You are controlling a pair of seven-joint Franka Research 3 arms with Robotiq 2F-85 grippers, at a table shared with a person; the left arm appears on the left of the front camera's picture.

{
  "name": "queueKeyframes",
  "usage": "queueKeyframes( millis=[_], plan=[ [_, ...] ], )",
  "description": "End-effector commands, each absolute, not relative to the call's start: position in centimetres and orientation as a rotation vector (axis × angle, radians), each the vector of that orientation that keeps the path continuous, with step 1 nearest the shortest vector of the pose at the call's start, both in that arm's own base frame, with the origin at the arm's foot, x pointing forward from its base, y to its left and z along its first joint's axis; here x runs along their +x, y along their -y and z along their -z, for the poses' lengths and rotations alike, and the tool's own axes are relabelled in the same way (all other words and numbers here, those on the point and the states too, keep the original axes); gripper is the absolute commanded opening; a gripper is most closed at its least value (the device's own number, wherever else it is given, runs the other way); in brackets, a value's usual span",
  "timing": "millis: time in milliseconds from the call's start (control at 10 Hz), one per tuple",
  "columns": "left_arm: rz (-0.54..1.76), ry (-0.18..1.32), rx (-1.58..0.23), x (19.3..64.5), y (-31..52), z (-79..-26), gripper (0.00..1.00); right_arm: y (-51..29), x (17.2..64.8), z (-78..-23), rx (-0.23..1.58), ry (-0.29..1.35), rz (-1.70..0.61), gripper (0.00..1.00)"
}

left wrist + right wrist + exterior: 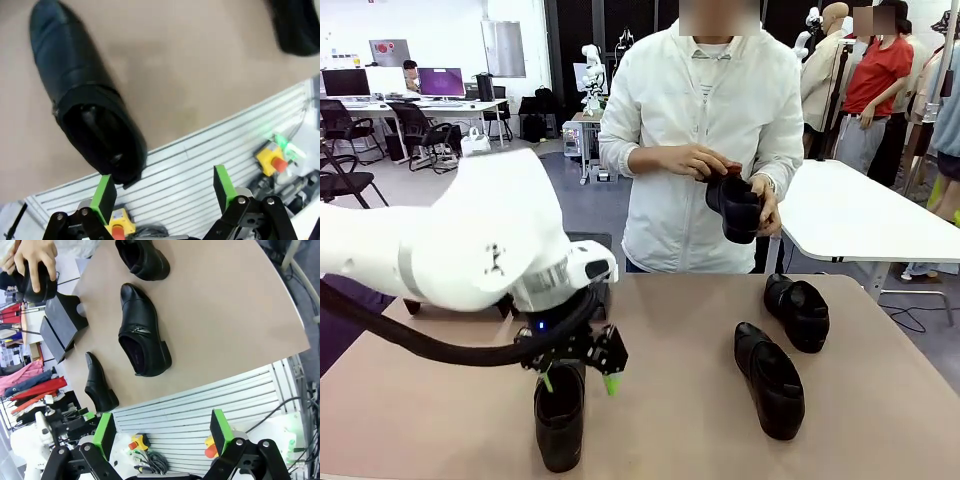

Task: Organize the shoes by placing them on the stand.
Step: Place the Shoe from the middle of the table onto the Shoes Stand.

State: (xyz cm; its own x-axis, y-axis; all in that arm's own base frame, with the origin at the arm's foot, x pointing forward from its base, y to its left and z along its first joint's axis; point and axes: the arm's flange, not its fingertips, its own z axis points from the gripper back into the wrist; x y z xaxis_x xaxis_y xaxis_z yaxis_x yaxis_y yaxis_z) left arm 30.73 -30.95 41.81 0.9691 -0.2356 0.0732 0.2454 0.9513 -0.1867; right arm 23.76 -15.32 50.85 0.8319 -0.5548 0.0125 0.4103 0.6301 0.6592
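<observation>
an office-like room with desks, monitors and rolling chairs is spreading out behind a matte tan table [670, 330], and a person [705, 110] in a white jacket is standing at its 12 o'clock side.

four shoes are showing, all black, slightly glossy leather slip-ons with rounded toes, a band across the instep, low heels and a dark lining. three are lying flat on the bare tabletop. the near shoe [560, 420] is sitting at about 7 o'clock with its heel towards the robot. the middle shoe [770, 380] is lying at 4 o'clock. the far shoe [798, 312] is resting at 2 o'clock, near the middle one but apart from it. the fourth shoe [738, 205] is off the table, the person gripping it with both hands [692, 160] at chest height.

the stand [62, 322] is made of two low, matte black platforms with slanted flat tops. in the right wrist view they are sitting side by side at 10 o'clock, at the table's far edge just below the person's hands.

two pincers are in view, both black with green pads. the left pincer [580, 382] is hanging over the heel end of the near shoe with its fingers spread wide and gripping nothing. whether a pad is touching the leather, i cannot tell. the right pincer [162, 431] is also standing spread and empty, hovering off the robot's side of the table above a ribbed metal panel [200, 405].
</observation>
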Motion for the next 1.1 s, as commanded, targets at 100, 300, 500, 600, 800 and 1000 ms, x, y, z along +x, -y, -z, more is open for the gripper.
queueKeyframes(
  millis=[100, 300, 500, 600, 800, 1000],
  plan=[
    [0.148, 0.052, -0.122, 30.6, 31.7, -38.5, 1.0, 15.7, 23.5, -51.0, 0.682, 0.229, 0.536, 1.0],
    [0.156, 0.08, -0.136, 30.9, 32.3, -36.3, 1.0, 15.7, 23.5, -51.0, 0.682, 0.229, 0.536, 1.0],
    [0.141, 0.117, -0.115, 31.7, 32.7, -34.9, 1.0, 15.7, 23.5, -51.0, 0.682, 0.229, 0.536, 1.0],
    [0.129, 0.104, -0.095, 32.0, 32.9, -34.4, 1.0, 15.7, 23.5, -51.0, 0.682, 0.229, 0.536, 1.0],
    [0.13, 0.088, -0.087, 32.5, 32.9, -33.7, 1.0, 15.7, 23.5, -51.0, 0.682, 0.229, 0.536, 1.0],
    [0.131, 0.11, -0.093, 32.7, 32.9, -33.6, 1.0, 15.7, 23.5, -51.0, 0.682, 0.229, 0.536, 1.0]
  ],
)
